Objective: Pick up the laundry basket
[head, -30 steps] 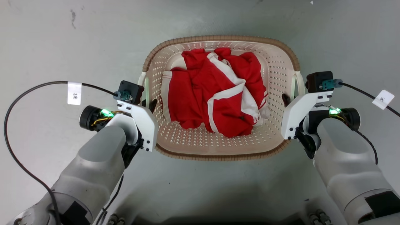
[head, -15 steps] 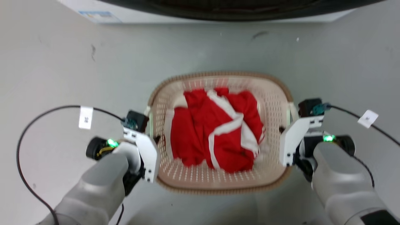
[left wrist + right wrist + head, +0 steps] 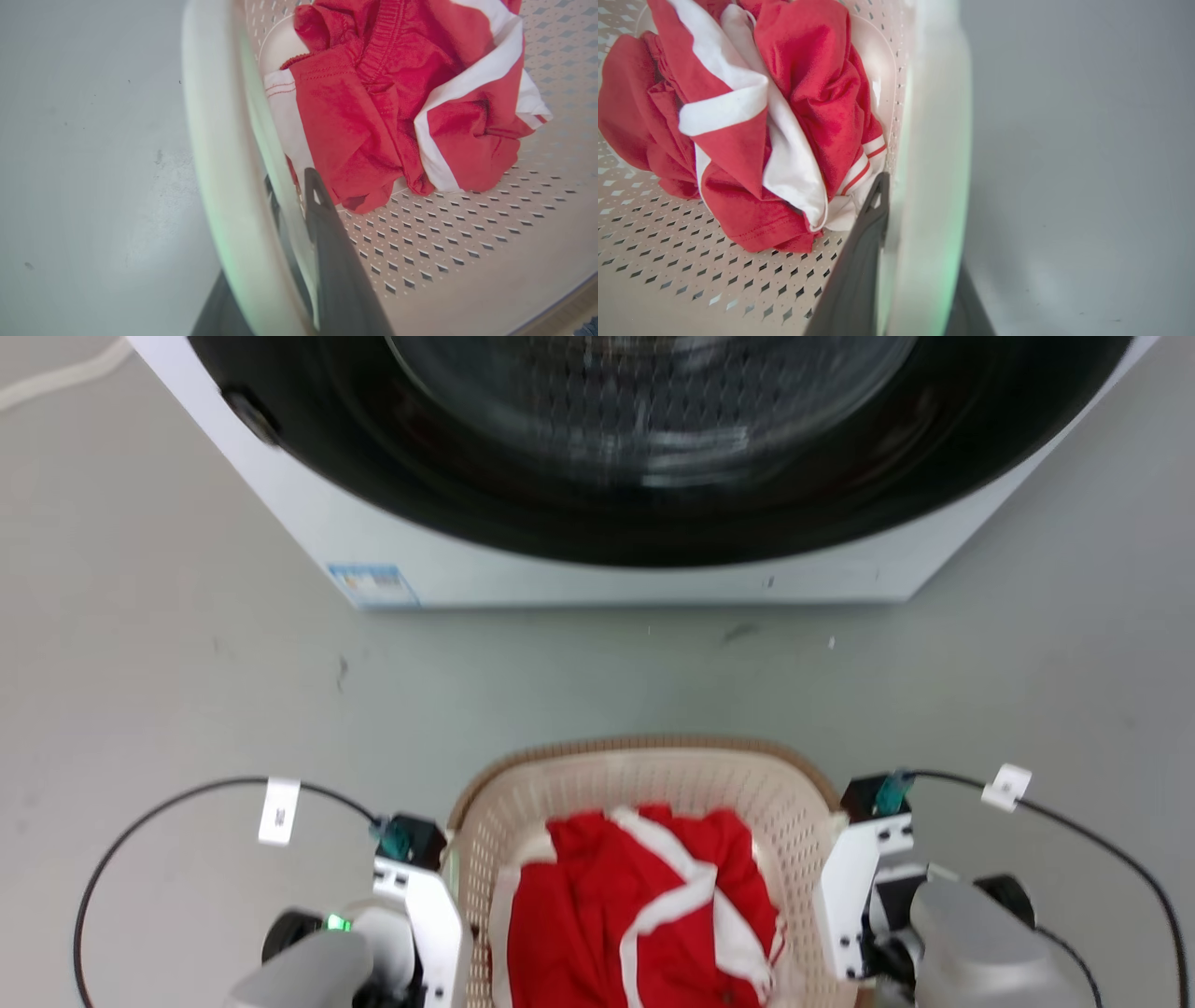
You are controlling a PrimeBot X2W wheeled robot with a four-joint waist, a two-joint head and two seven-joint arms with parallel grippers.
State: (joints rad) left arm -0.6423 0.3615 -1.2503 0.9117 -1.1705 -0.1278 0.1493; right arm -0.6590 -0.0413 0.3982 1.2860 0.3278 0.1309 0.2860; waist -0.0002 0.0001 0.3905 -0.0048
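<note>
The laundry basket, cream and perforated with a brown woven-look rim, sits at the bottom middle of the head view and holds a crumpled red and white garment. My left gripper is shut on the basket's left white handle, with one dark finger inside the basket wall and the other outside. On the opposite side my right gripper is shut on the right handle, its inner finger beside the garment. The basket's near rim is cut off by the head view's bottom edge.
A white front-loading washing machine with a large dark round door stands just beyond the basket. Bare grey floor lies between and on both sides. Black cables with white tags loop out from each wrist.
The whole head picture has slid downward as the camera moved, bringing the washing machine into view. Both grippers stay on the basket's handles, with the basket between them as before.
</note>
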